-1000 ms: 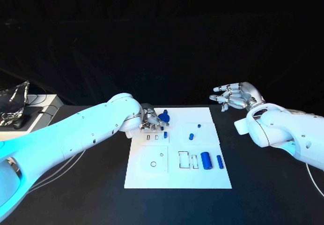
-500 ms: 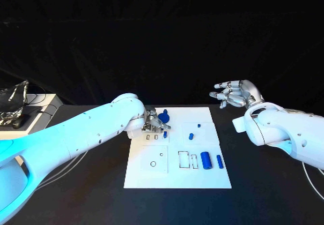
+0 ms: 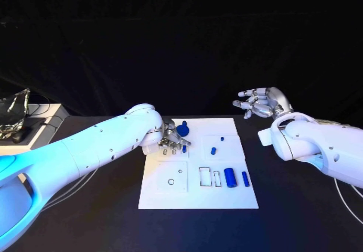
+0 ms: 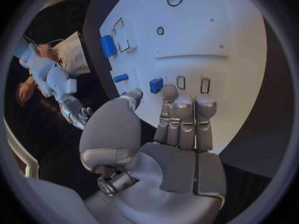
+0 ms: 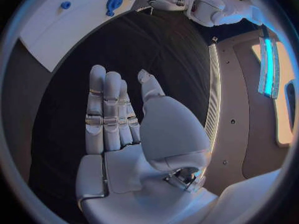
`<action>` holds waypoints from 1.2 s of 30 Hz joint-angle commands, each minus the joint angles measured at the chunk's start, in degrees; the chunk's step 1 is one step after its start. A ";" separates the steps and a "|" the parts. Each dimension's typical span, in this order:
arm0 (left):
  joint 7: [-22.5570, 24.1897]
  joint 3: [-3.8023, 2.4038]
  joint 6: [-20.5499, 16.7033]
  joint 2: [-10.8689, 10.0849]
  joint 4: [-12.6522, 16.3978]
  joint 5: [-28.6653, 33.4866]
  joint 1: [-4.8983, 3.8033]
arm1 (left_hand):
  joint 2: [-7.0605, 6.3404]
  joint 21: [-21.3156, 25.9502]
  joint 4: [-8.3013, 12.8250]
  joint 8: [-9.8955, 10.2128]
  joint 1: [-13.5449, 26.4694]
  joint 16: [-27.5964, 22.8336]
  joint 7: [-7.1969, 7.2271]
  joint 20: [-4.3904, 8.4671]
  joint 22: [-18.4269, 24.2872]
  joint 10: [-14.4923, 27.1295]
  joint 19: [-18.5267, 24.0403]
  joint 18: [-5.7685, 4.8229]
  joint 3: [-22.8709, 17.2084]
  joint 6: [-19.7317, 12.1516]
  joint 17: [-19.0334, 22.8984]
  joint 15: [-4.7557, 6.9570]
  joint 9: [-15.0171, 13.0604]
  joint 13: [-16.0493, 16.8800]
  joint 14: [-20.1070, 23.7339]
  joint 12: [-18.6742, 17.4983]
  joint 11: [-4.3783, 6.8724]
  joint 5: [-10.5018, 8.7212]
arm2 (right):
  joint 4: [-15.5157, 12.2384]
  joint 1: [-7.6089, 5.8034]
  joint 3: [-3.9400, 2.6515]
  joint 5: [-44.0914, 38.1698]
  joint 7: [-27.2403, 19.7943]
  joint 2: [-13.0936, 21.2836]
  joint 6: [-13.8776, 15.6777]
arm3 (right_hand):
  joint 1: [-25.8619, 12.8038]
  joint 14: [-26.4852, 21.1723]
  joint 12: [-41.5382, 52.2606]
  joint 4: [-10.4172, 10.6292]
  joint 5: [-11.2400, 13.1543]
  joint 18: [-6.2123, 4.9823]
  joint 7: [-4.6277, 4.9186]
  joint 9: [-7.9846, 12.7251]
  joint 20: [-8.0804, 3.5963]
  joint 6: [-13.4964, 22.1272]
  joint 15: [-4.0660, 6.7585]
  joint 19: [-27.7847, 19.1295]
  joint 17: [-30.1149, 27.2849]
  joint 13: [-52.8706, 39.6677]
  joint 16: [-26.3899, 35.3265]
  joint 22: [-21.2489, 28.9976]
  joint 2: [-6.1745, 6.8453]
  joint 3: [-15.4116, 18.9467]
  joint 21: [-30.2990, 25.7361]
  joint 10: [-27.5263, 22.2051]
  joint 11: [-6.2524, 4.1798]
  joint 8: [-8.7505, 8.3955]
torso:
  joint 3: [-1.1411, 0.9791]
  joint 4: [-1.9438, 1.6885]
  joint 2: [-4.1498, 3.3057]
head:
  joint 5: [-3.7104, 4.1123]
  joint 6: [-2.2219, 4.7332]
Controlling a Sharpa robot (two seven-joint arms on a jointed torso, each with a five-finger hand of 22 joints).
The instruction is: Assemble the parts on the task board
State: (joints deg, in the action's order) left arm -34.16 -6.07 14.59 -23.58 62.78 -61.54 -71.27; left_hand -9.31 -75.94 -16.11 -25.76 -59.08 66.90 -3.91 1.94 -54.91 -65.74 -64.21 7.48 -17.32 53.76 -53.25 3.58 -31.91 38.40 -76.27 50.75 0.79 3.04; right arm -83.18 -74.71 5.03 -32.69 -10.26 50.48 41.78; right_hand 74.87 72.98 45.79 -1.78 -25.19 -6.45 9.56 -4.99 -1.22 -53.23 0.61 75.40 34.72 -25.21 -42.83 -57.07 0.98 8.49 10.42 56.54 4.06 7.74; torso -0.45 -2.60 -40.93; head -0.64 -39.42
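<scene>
While the left hand [image 3: 171, 137] has stayed low over the far left part of the task board [image 3: 198, 197], its fingers [image 4: 181, 115] now reach past a small blue part [image 4: 156, 84] just beside their tips — held or only touched, the pictures cannot tell. The right hand [image 3: 261, 103] has drifted a little, raised beyond the board with fingers loosely spread, holding nothing. The fitting is likely still going on — more blue parts [image 3: 231, 179] lie nearer the robot than the left hand.
</scene>
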 commanded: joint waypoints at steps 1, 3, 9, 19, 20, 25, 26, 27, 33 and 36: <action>-0.03 0.02 1.45 0.29 -0.08 0.58 -0.07 | -0.05 0.21 0.44 -0.29 -0.51 0.32 0.05 0.13 -0.13 0.01 -0.42 -0.61 -0.09 0.02 -0.03 -0.07 -0.10 0.05 -0.17 -0.02 -0.18 0.00 | -0.02 0.01 -0.01 -0.14 -0.48 -0.16 0.12 | -0.28 -0.40 0.20 0.25 -0.19 0.45 0.15 0.01 0.02 0.33 -0.19 -0.35 -0.05 -0.04 -0.15 0.05 0.12 -0.04 0.17 -0.57 -0.32 0.07 | 0.01 0.04 0.01 | -0.05 -0.18; -0.01 0.04 1.47 0.32 -0.19 0.60 -0.07 | 0.00 0.25 0.52 -0.29 -0.59 0.36 0.05 0.13 -0.18 -0.01 -0.42 -0.61 -0.07 0.01 -0.09 -0.07 -0.14 0.05 -0.20 0.00 -0.18 0.00 | -0.03 0.02 -0.01 -0.14 -0.44 -0.19 0.08 | -0.28 -0.40 0.20 0.25 -0.19 0.45 0.15 0.01 0.02 0.33 -0.19 -0.35 -0.05 -0.04 -0.15 0.05 0.12 -0.04 0.17 -0.57 -0.32 0.07 | 0.01 0.03 -0.02 | -0.05 -0.18; 0.11 0.13 1.70 0.51 -0.51 0.69 -0.04 | 0.07 0.31 0.69 -0.29 -0.79 0.36 0.04 0.13 -0.34 0.03 -0.45 -0.62 0.01 -0.01 -0.13 -0.08 -0.22 0.03 -0.18 0.00 -0.19 -0.01 | 0.00 0.03 0.00 -0.14 -0.33 -0.28 -0.07 | -0.27 -0.36 0.19 0.26 -0.21 0.42 0.12 -0.02 0.03 0.30 -0.18 -0.36 -0.08 -0.09 -0.10 0.13 0.04 -0.05 0.23 -0.55 -0.34 0.07 | -0.04 0.05 0.01 | 0.01 -0.34; 0.72 0.57 1.77 1.18 -1.09 1.28 0.05 | 0.40 0.59 1.00 -0.26 -1.09 0.33 0.02 0.11 -0.77 0.16 -0.42 -0.63 0.18 -0.03 -0.19 -0.12 -0.42 0.00 -0.07 0.06 -0.22 -0.01 | 0.05 0.09 0.02 -0.20 -0.22 -0.55 -0.26 | -0.23 -0.18 0.14 0.19 -0.19 0.40 0.07 -0.06 0.00 0.22 -0.13 -0.28 -0.12 -0.13 -0.01 0.28 -0.05 -0.01 0.36 -0.42 -0.39 0.08 | -0.02 0.01 -0.03 | 0.05 -0.48; 0.77 0.62 1.74 1.25 -1.17 1.31 0.06 | 0.52 0.61 1.04 -0.28 -1.13 0.36 0.03 0.11 -0.87 0.15 -0.45 -0.64 0.18 -0.02 -0.23 -0.11 -0.46 -0.01 -0.08 0.08 -0.22 -0.01 | 0.04 0.09 0.02 -0.21 -0.20 -0.56 -0.28 | -0.23 -0.18 0.14 0.19 -0.19 0.40 0.07 -0.06 0.00 0.22 -0.13 -0.28 -0.12 -0.13 -0.01 0.28 -0.05 -0.01 0.36 -0.42 -0.39 0.08 | -0.04 0.01 -0.02 | 0.06 -0.50; 0.97 0.77 1.59 1.43 -1.58 1.40 0.11 | 0.67 0.67 1.13 -0.35 -1.17 0.33 0.04 0.10 -0.98 0.16 -0.45 -0.64 0.21 -0.04 -0.19 -0.11 -0.55 -0.01 -0.03 0.13 -0.21 -0.01 | 0.06 0.10 0.02 -0.87 0.05 -0.61 -0.04 | -0.23 -0.18 0.14 0.19 -0.19 0.40 0.07 -0.06 0.00 0.22 -0.13 -0.28 -0.12 -0.13 -0.01 0.28 -0.05 -0.01 0.36 -0.42 -0.39 0.08 | -0.05 0.02 -0.02 | 0.04 -0.54; 0.99 0.80 1.61 1.44 -1.63 1.41 0.11 | 0.75 0.72 1.20 -0.35 -1.22 0.33 0.02 0.11 -0.94 0.21 -0.40 -0.63 0.20 -0.07 -0.19 -0.12 -0.57 -0.01 -0.02 0.13 -0.22 -0.01 | 0.07 0.10 0.02 -1.02 0.11 -0.61 0.02 | -0.23 -0.18 0.14 0.19 -0.19 0.40 0.07 -0.06 0.00 0.22 -0.13 -0.28 -0.12 -0.13 -0.01 0.28 -0.05 -0.01 0.36 -0.42 -0.39 0.08 | -0.06 0.00 -0.01 | 0.06 -0.53; 1.01 0.82 1.65 1.44 -1.66 1.42 0.12 | 0.75 0.72 1.20 -0.35 -1.22 0.33 0.02 0.11 -0.94 0.21 -0.40 -0.63 0.20 -0.07 -0.19 -0.12 -0.57 -0.01 -0.02 0.13 -0.22 -0.01 | 0.07 0.10 0.02 -1.13 0.16 -0.61 0.06 | -0.23 -0.18 0.14 0.19 -0.19 0.40 0.07 -0.06 0.00 0.22 -0.13 -0.28 -0.12 -0.13 -0.01 0.28 -0.05 -0.01 0.36 -0.42 -0.39 0.08 | -0.06 -0.02 -0.01 | 0.09 -0.55; 1.15 0.91 1.90 1.57 -1.77 1.54 0.14 | 1.11 0.94 1.73 -0.44 -1.41 0.35 0.00 0.09 -1.21 0.27 -0.39 -0.64 0.41 -0.16 -0.19 -0.13 -0.71 -0.06 0.03 0.20 -0.23 -0.01 | 0.08 0.10 0.02 -1.42 0.40 -0.68 0.11 | -0.19 -0.12 0.06 0.08 -0.19 0.42 0.02 -0.08 -0.03 0.13 -0.10 -0.29 -0.17 -0.13 0.11 0.42 -0.13 0.02 0.44 -0.33 -0.44 0.09 | -0.08 -0.02 -0.05 | 0.16 -0.60; 1.26 0.95 1.98 1.66 -1.90 1.68 0.16 | 1.43 1.05 2.06 -0.46 -1.67 0.27 -0.02 0.08 -1.23 0.32 -0.33 -0.63 0.44 -0.18 -0.10 -0.14 -0.76 -0.09 0.10 0.20 -0.24 -0.01 | 0.10 0.10 0.02 -1.47 0.50 -0.75 0.07 | -0.19 -0.12 0.06 0.08 -0.19 0.42 0.02 -0.08 -0.03 0.13 -0.10 -0.29 -0.17 -0.13 0.11 0.42 -0.13 0.02 0.44 -0.33 -0.44 0.09 | -0.09 0.01 -0.07 | 0.17 -0.62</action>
State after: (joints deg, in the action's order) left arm -33.78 -5.12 15.58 -22.14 60.90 -60.52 -71.13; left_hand -8.02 -75.23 -14.35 -25.96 -60.37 66.90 -3.90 2.15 -56.06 -65.74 -64.41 7.49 -16.83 53.75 -53.40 3.58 -32.59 38.38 -76.27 50.75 0.80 3.04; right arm -83.09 -74.63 5.07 -33.19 -9.77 49.80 41.81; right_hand 74.87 72.98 45.79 -1.80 -25.19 -6.45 9.26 -5.00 -1.22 -52.94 0.61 75.41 34.60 -25.27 -42.82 -56.70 0.98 8.50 10.69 56.25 3.76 7.73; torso -0.52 -2.61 -40.96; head -0.51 -40.01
